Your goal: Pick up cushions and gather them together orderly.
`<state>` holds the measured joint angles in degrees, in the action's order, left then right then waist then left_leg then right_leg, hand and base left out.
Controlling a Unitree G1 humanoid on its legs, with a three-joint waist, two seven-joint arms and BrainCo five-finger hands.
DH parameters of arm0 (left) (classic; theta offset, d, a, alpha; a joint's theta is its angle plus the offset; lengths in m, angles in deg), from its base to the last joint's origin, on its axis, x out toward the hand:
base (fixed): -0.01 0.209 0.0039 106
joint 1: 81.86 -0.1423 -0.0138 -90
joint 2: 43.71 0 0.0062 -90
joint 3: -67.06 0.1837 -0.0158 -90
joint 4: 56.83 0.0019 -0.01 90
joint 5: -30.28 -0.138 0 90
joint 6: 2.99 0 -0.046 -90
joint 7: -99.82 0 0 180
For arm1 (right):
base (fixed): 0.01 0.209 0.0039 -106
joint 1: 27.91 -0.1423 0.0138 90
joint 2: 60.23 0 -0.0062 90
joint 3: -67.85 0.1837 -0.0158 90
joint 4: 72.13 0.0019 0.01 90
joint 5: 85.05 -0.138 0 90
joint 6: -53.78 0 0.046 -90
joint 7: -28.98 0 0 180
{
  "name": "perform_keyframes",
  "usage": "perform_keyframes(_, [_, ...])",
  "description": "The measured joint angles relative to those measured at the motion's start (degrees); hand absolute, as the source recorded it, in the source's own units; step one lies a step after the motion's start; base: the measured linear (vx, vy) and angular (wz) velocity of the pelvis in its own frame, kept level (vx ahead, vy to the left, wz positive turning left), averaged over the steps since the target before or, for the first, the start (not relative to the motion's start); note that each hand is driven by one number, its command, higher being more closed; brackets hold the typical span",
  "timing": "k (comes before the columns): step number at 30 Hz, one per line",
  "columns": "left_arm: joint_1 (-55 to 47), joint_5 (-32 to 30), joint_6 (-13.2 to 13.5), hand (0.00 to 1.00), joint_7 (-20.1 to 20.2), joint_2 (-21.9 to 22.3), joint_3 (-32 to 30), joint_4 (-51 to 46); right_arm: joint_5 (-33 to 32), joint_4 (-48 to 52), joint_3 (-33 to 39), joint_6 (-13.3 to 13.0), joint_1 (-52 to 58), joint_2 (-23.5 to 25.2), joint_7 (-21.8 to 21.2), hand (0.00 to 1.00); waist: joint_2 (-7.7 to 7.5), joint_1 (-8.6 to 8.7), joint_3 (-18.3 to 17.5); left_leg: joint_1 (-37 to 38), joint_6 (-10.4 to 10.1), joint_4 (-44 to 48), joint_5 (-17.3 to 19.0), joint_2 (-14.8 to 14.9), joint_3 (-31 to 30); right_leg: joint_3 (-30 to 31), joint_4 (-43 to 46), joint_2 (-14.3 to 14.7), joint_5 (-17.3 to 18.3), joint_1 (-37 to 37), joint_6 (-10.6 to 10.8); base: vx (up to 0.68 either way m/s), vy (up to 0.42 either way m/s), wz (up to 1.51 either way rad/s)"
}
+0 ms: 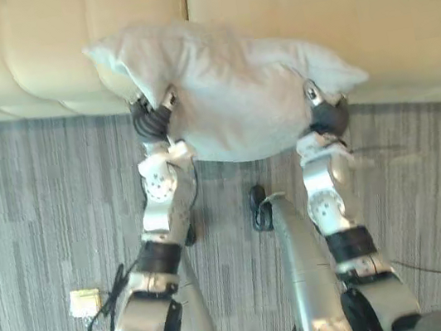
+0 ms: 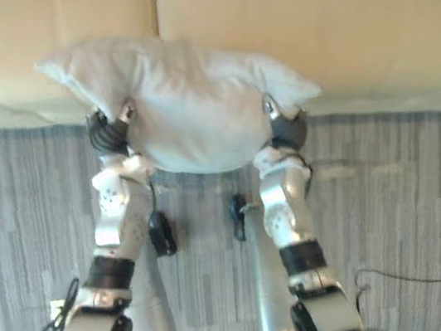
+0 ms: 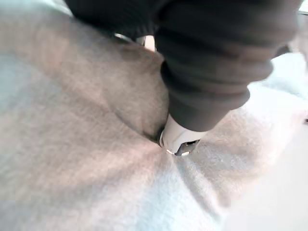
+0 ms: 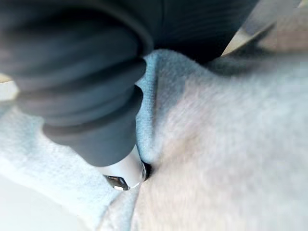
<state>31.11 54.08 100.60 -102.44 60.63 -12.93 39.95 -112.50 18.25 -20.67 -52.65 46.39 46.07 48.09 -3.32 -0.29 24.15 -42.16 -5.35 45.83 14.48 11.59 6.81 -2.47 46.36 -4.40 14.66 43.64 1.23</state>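
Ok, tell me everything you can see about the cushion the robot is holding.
The cushion is pale, whitish-blue, soft and fuzzy-looking, plump with pointed corners. It is held up above the grey carpet, in front of the cream sofa, lying roughly level with one corner jutting up on the robot's left. The left hand and right hand press into its opposite sides, denting the fabric. Whether it touches the sofa is unclear.

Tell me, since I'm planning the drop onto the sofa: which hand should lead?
Neither alone, I'd judge: left hand and right hand sit on opposite sides of the cushion, held up in front of the sofa. Freeing either would likely drop it, so both should move together.
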Motion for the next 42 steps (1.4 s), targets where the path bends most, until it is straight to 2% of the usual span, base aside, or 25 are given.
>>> perform_keyframes(2, [-5.01, -0.14, 0.09, 1.0, 0.64, 0.74, 1.26, -2.7, 3.02, 4.08, -0.72, -0.12, 4.65, 0.26, 0.0, 1.0, 0.2, -0.18, -0.9, 6.23, -0.15, -3.91, -0.37, -0.38, 0.77, -0.07, -3.8, -0.04, -0.48, -5.99, 0.14, 0.23, 0.013, -0.02])
perform_keyframes(4, [-11.15, -0.17, 0.12, 1.0, 1.9, 1.0, 1.9, -5.06, 5.54, 7.94, -3.02, -0.11, 11.31, -0.25, -0.26, 1.0, 0.29, -0.26, -5.48, 11.18, -0.12, -9.13, -1.15, -0.63, 1.86, -0.16, -9.14, 0.12, -1.42, -10.84, 0.52, 0.23, 0.042, -0.05])
perform_keyframes(6, [-13.82, -0.81, 0.14, 1.0, 2.7, 0.98, 1.99, -6.41, 7.4, 9.35, -4.02, 0.07, 14.3, -0.38, -0.44, 1.0, 0.39, -0.23, -6.78, 14.58, -0.14, -11.86, -1.64, -0.94, 2.19, -0.33, -12.37, 0.16, -2.06, -14.34, 0.76, 0.19, 0.043, -0.01])
perform_keyframes(10, [-22.12, -1.32, 0.22, 1.0, 5.11, 0.79, 3.09, -10.55, 11.86, 12.33, -4.93, 1.25, 22.84, -0.57, -2.28, 1.0, 1.72, -0.32, -11.38, 22.57, -0.15, -17.45, -1.69, -1.16, 3.65, -0.26, -20.01, 0.53, -3.39, -22.93, 1.49, 0.19, 0.054, -0.06])
perform_keyframes(13, [-24.48, -1.3, 0.58, 1.0, 6.22, 0.69, 3.4, -10.62, 12.56, 12.19, -4.94, 1.81, 24.33, -1.01, -3.28, 1.0, 2.52, -0.31, -13.04, 25.71, -0.1, -19.67, -1.65, -1.7, 3.85, 0.16, -23.22, 0.65, -4.12, -26.25, 1.97, 0.14, 0.054, -0.07])
perform_keyframes(17, [-27.54, -1.3, 0.61, 1.0, 7.5, 0.09, 3.56, -10.59, 14.1, 10.81, -4.92, 2.34, 24.77, -2.28, -4.63, 1.0, 2.47, -0.34, -13.41, 28.87, 0.83, -20.79, -0.11, -2.44, 4.47, 1.3, -22.19, 0.32, -4.57, -27.95, 2.97, 0.07, 0.052, -0.19])
perform_keyframes(18, [-28.7, -1.31, 0.36, 1.0, 7.91, -0.31, 3.93, -10.3, 14.15, 8.68, -4.66, 2.43, 24.76, -2.82, -5.16, 1.0, 2.42, -0.21, -13.37, 30.23, 1.1, -20.41, 1.28, -2.25, 4.71, 1.31, -16.73, 0.18, -4.87, -26.48, 3.57, 0.02, 0.049, -0.11])
perform_keyframes(19, [-29.34, -1.3, -0.49, 1.0, 7.97, -0.94, 4.9, -9.94, 14.2, 7.2, -4.1, 2.87, 25.65, -2.75, -5.18, 1.0, 2.37, 0.04, -13.33, 31.69, 1.26, -19.48, 2.29, -2.15, 4.59, 1.2, -10.1, -0.29, -5.95, -24.74, 5.26, 0.02, 0.045, -0.03])
perform_keyframes(20, [-29.63, -1.3, -0.65, 1.0, 8.0, -1.24, 5.28, -9.9, 14.2, 6.94, -3.98, 3.08, 26.25, -2.7, -5.18, 1.0, 2.36, 0.07, -13.33, 32.38, 1.25, -19.02, 2.79, -2.16, 4.51, 1.3, -7.48, -0.45, -6.49, -24.15, 5.82, 0.03, 0.037, 0.09])
perform_keyframes(23, [-29.95, -1.37, -0.92, 1.0, 8.77, -2.5, 5.8, -9.93, 14.19, 5.23, -3.94, 3.25, 27.27, -2.68, -5.26, 1.0, 2.17, 0.35, -13.53, 34.58, 1.74, -18.76, 4.6, -2.4, 3.97, 1.25, 1.07, -1.29, -11.21, -21.43, 4.65, 0.05, 0.029, 0.03])
perform_keyframes(24, [-29.93, -1.7, -0.99, 1.0, 8.79, -2.8, 5.8, -9.95, 14.2, 4.99, -3.92, 3.71, 27.39, -2.52, -5.28, 1.0, 1.98, 0.42, -13.5, 35.62, 2.48, -19.94, 4.37, -2.67, 3.44, 0.31, 3.0, -1.63, -11.92, -19.48, 2.37, 0.09, -0.009, 0.05])
perform_keyframes(25, [-29.94, -2.11, -1.03, 1.0, 8.79, -2.85, 5.8, -9.95, 14.22, 4.78, -3.93, 4.04, 27.62, -2.49, -5.44, 1.0, 1.87, 0.44, -13.62, 36.3, 2.55, -21.2, 4.37, -2.76, 3.26, -0.64, 0.54, -1.58, -7.92, -19.61, 1.91, 0.13, -0.029, 0.05])
perform_keyframes(26, [-29.9, -2.29, -1.02, 1.0, 8.79, -2.93, 5.8, -9.96, 14.23, 4.62, -3.92, 4.12, 27.55, -2.56, -5.59, 1.0, 1.62, 0.39, -13.9, 36.42, 2.56, -21.68, 4.36, -2.88, 3.05, -1.13, -2.02, -1.57, -6.66, -19.68, 2.09, 0.16, -0.076, 0.04])
perform_keyframes(27, [-29.7, -2.31, -0.94, 1.0, 8.8, -3.2, 5.88, -9.96, 14.23, 4.2, -3.86, 4.13, 27.37, -2.69, -5.71, 1.0, 1.08, 0.53, -14.35, 36.43, 2.46, -22.57, 4.42, -3.22, 2.21, -2.25, -9.4, -1.22, -5.94, -19.84, 2.36, 0.15, -0.086, 0.04])
perform_keyframes(28, [-29.65, -2.31, -0.94, 1.0, 8.8, -3.48, 5.97, -9.95, 14.23, 3.96, -3.87, 4.13, 27.33, -2.69, -5.74, 1.0, 0.78, 0.65, -14.55, 36.47, 2.36, -22.88, 4.43, -3.4, 1.87, -2.07, -12.21, -0.84, -6.01, -19.9, 2.35, 0.23, -0.154, 0.28])
perform_keyframes(29, [-29.36, -2.39, -0.99, 1.0, 8.88, -4.95, 6.72, -9.81, 14.23, 2.81, -3.69, 4.13, 27.22, -2.78, -5.77, 1.0, -0.42, 1.37, -15.31, 36.6, 0.75, -23.04, 4.74, -3.74, 0.38, -1.43, -23.16, 0.28, -9.05, -22.23, 1.75, 0.22, -0.159, 0.47])
perform_keyframes(30, [-29.0, -2.5, -1.16, 1.0, 9.1, -4.93, 7.51, -8.59, 14.2, 1.78, -3.19, 4.24, 26.96, -3.28, -5.77, 1.0, 0.76, 2.0, -15.03, 37.06, -0.84, -22.15, 5.72, -3.3, -1.59, -2.26, -24.45, 1.25, -11.69, -23.81, -0.96, 0.38, -0.209, 0.43])
perform_keyframes(31, [-29.68, -2.79, -2.03, 1.0, 9.19, -4.3, 8.6, -7.53, 14.19, 1.36, -2.35, 4.82, 27.9, -4.27, -5.77, 1.0, 3.11, 1.81, -16.11, 38.45, -1.76, -23.46, 5.59, -1.55, -3.33, -3.32, -24.17, 2.97, -10.23, -24.83, -1.56, 0.34, -0.16, 0.25])
perform_keyframes(32, [-30.21, -3.05, -2.46, 1.0, 9.41, -4.04, 8.91, -7.44, 14.06, 1.7, -2.08, 5.1, 28.46, -4.44, -5.77, 1.0, 3.91, 1.77, -16.46, 39.14, -2.56, -23.11, 5.02, -1.01, -4.49, -4.14, -23.54, 3.51, -8.76, -25.56, -2.19, 0.49, -0.215, 0.15])
perform_keyframes(34, [-30.51, -3.36, -2.77, 1.0, 10.21, -3.37, 9.25, -7.44, 14.02, 4.68, -1.67, 5.58, 30.39, -4.93, -5.77, 1.0, 4.98, 1.98, -16.58, 36.02, -1.67, -13.22, 4.08, 0.45, -7.44, -6.14, -23.03, 4.51, -6.62, -28.21, -3.56, 0.31, -0.156, 0.25])
perform_keyframes(36, [-30.48, -3.35, -2.73, 1.0, 10.86, -2.76, 9.25, -7.74, 13.98, 10.59, -1.51, 5.58, 32.83, -5.03, -5.77, 1.0, 5.14, 0.57, -16.72, 28.2, 0.2, 5.06, -4.45, 3.03, -7.31, -6.92, -24.23, 5.7, -4.96, -32.52, -5.65, 0.32, -0.156, 0.04])
perform_keyframes(37, [-30.49, -3.36, -2.73, 1.0, 11.25, -2.65, 9.26, -7.81, 13.85, 12.36, -1.47, 5.52, 33.19, -5.07, -5.73, 1.0, 5.17, 0.3, -16.73, 26.42, 0.8, 9.13, -5.34, 3.67, -6.69, -6.92, -25.12, 5.68, -4.64, -34.0, -5.92, 0.27, -0.105, -0.04])
perform_keyframes(39, [-30.48, -3.36, -2.74, 1.0, 11.39, -2.52, 9.43, -7.98, 13.85, 14.79, -1.42, 5.0, 33.07, -5.05, -5.66, 1.0, 5.17, 0.15, -16.78, 23.35, 1.67, 12.26, -4.5, 4.97, -4.13, -6.84, -26.8, 5.47, -4.46, -36.17, -6.11, 0.18, -0.035, 0.04])
perform_keyframes(41, [-30.48, -3.35, -2.89, 1.0, 11.4, -2.18, 9.48, -7.98, 13.85, 15.89, -1.41, 4.68, 32.72, -5.03, -5.57, 1.0, 5.01, -0.13, -16.8, 22.25, 2.39, 8.63, -2.28, 5.54, -2.02, -6.7, -27.99, 4.99, -4.46, -37.55, -6.11, 0.18, 0.03, 0.05])
perform_keyframes(42, [-30.47, -3.35, -3.03, 1.0, 11.41, -1.61, 9.47, -8.02, 13.85, 16.24, -1.35, 4.58, 32.44, -5.07, -5.5, 1.0, 4.97, -0.31, -17.04, 22.42, 2.21, 0.65, -1.13, 5.34, -0.73, -6.8, -28.71, 4.38, -4.46, -38.21, -6.1, 0.15, 0.121, 0.05])
